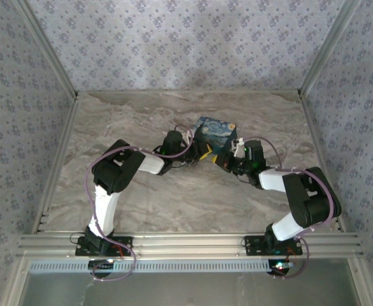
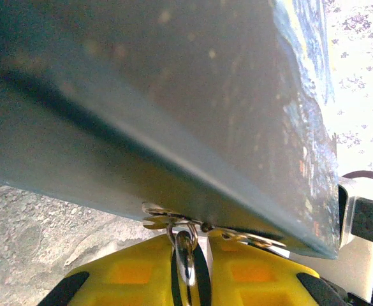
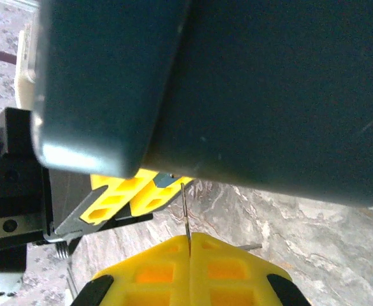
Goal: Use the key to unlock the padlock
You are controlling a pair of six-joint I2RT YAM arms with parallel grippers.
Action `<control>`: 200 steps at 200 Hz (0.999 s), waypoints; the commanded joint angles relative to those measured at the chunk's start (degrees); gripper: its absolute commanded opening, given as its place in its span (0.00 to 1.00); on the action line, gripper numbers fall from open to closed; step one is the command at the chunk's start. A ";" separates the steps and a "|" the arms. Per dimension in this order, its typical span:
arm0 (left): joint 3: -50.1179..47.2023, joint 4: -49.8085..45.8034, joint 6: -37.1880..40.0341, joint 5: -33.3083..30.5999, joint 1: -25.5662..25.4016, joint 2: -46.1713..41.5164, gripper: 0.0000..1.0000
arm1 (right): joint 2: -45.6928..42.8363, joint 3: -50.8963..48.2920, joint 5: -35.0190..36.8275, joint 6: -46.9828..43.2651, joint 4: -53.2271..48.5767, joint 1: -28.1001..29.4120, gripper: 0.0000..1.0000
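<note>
The box (image 1: 215, 132), a squarish blue block with a swirling starry print, sits between my two grippers over the marbled table (image 1: 141, 204). My left gripper (image 1: 201, 153) meets it at its near-left corner, and my right gripper (image 1: 227, 160) meets it at its near-right corner. From my left wrist, the box's (image 2: 173, 95) smooth dark side slants across the top, with the printed face showing as a sliver along its right edge. Just under its lower edge, my left gripper's (image 2: 197, 245) yellow fingers (image 2: 129, 274) stand narrow, pinching a small metal padlock between them. Flat metal pieces (image 2: 157, 217) of the clasp fan out from its shackle and touch the box's edge. From my right wrist, the box's (image 3: 269, 83) dark rounded underside hangs above, with the table visible below it. I cannot tell whether the box rests on the table. My right gripper's (image 3: 189, 242) yellow fingers (image 3: 237, 274) are pressed together below the box. A thin metal strip (image 3: 185, 210) rises from their seam toward it. My left gripper (image 3: 134, 194) shows beyond it, just under the box's rounded corner.
</note>
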 commanded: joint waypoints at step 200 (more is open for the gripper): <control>-1.74 7.12 -4.88 2.33 1.34 4.43 0.18 | 9.60 -8.75 -0.47 18.09 31.12 0.80 0.00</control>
